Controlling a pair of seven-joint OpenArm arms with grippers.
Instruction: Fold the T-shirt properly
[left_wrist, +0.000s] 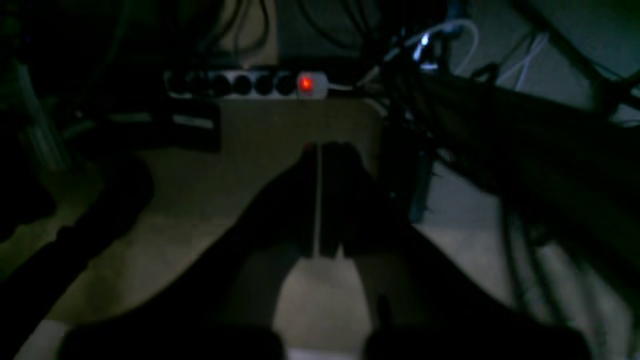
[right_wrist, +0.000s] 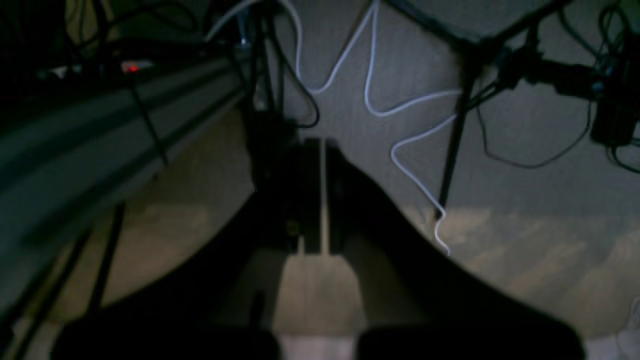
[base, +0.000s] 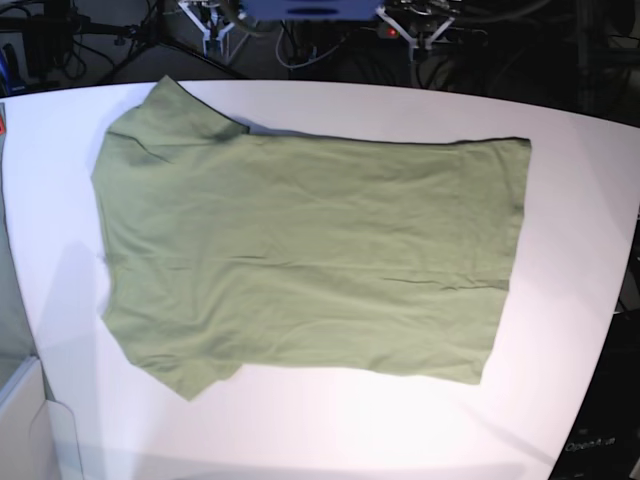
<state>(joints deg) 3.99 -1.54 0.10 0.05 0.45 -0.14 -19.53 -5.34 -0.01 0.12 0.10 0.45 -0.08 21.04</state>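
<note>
The T-shirt (base: 310, 260) lies flat, white table (base: 560, 200) bare around; both pincers closed, empty.

The T-shirt (base: 310, 265) is matt olive-green cloth, soft and faintly creased. The table (base: 560, 200) beneath it is smooth, white and slightly glossy. Under the wrist cameras, white cables (right_wrist: 370, 95) look like smooth plastic.

One T-shirt (base: 300, 260), one table (base: 560, 200), one power strip (left_wrist: 247, 84), two grippers; cables perhaps uncountable in the dimness.
</note>
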